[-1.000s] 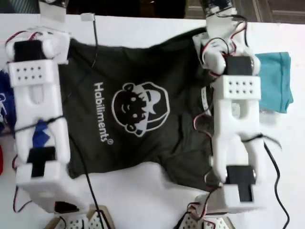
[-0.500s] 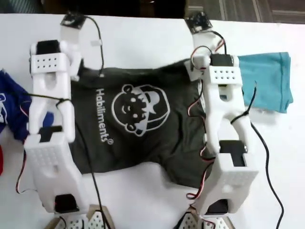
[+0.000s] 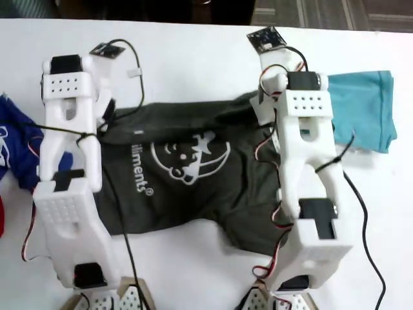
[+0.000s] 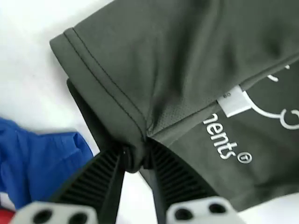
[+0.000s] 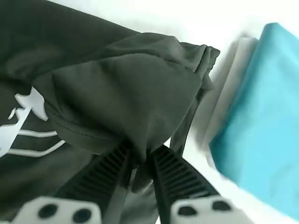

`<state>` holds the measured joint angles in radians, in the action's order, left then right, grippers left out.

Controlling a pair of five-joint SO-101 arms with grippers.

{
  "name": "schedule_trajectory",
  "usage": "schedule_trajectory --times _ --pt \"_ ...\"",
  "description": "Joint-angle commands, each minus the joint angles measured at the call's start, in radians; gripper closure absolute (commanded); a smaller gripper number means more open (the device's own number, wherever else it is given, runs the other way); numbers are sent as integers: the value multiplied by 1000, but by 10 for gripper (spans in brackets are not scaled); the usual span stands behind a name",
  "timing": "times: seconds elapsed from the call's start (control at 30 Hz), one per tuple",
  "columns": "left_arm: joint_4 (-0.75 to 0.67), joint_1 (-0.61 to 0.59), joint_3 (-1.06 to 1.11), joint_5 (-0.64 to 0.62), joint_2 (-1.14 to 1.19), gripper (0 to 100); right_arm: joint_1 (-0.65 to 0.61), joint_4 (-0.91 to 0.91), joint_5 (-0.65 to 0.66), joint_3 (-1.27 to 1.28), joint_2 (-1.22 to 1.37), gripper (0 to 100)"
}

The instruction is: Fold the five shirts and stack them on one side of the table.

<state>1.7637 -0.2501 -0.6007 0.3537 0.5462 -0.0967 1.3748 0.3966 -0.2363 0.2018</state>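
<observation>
While the dark shirt (image 3: 193, 187) lies spread print-up across the middle of the table (image 3: 193, 58), its far edge is lifted and turned partly over the print, so you look to be in the first fold of this one. The near side lies flat and rumpled, with no fold in it yet.

Your left claw (image 4: 135, 156) is clamped on a pinch of the dark cloth at a corner of the bottom hem, on the side toward the blue shirt (image 3: 16, 148). Your right claw (image 5: 140, 154) is closed on a bunched fold of the same shirt at the opposite far corner, just beside the teal shirt (image 3: 361, 110). Both grips look firm enough to carry the edge over.

As for the count, I judge two shirts done: the teal one lies as a neat flat rectangle on top of a folded pale one on the right side of the table, which reads as the start of your stack. The blue shirt sits crumpled at the left edge, unfolded. A scrap of red cloth (image 3: 2, 219) shows at that same edge below it, probably another shirt waiting, though too little shows to be sure. That would make the fifth.

So you have most of the job ahead: finish folding the dark shirt, set it on the teal one, then take the rest.
</observation>
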Motion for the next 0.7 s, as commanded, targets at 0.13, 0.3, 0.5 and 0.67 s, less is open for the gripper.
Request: schedule_trajectory --times 0.13,0.3,0.5,0.67 --pt "20 -15 298 58 -371 976 -5 193 -9 -25 -179 980" --pt "-48 -63 625 74 -568 976 -4 214 -5 212 -343 980" --pt "-77 -78 885 74 -750 976 -1 120 -6 683 -714 980" --pt "-80 -75 1027 75 -878 976 5 159 28 867 -964 980"
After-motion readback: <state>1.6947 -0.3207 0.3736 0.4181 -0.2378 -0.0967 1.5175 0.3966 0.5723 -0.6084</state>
